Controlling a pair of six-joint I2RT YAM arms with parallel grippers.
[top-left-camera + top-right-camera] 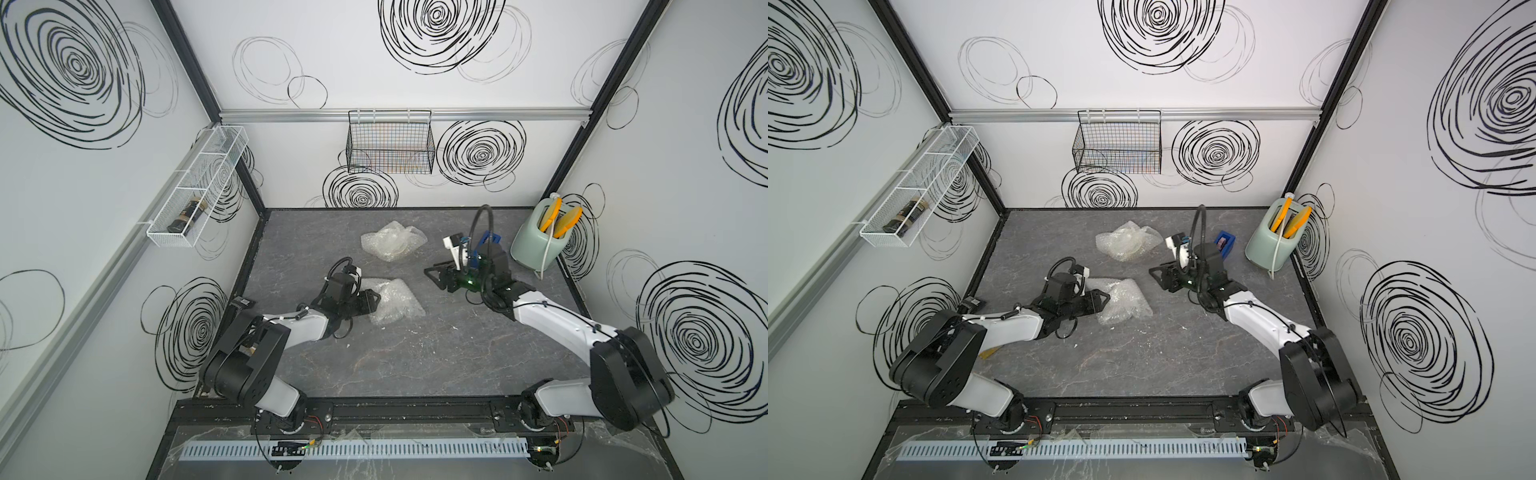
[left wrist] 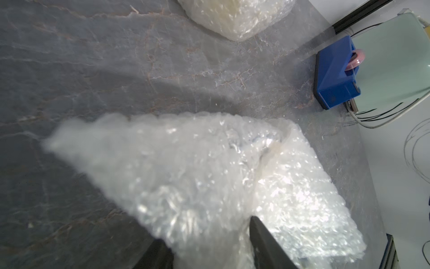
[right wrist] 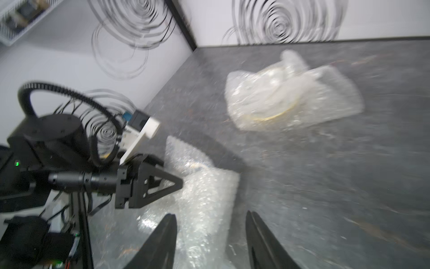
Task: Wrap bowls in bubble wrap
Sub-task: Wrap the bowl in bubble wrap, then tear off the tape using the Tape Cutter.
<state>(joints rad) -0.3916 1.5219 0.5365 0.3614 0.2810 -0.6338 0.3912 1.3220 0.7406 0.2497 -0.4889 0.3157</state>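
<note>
Two bundles of bubble wrap lie on the grey table. The far bubble wrap bundle (image 1: 392,241) (image 1: 1127,241) (image 3: 290,97) shows the cream and yellow rim of a bowl (image 3: 274,115) through the film. My left gripper (image 1: 374,300) (image 1: 1105,297) (image 2: 207,229) is closing on a fold of the near bubble wrap bundle (image 1: 395,305) (image 1: 1125,305) (image 2: 209,167), which runs between its fingers. No bowl shows inside that bundle. My right gripper (image 1: 430,272) (image 1: 1153,272) (image 3: 211,213) is open and holds nothing, hanging just off the bundle's right side.
A blue tape dispenser (image 1: 1225,243) (image 2: 335,72) and a mint container (image 1: 536,241) holding yellow tools stand at the back right. A black wire basket (image 1: 390,145) hangs on the back wall. On the left wall is a white wire shelf (image 1: 199,187).
</note>
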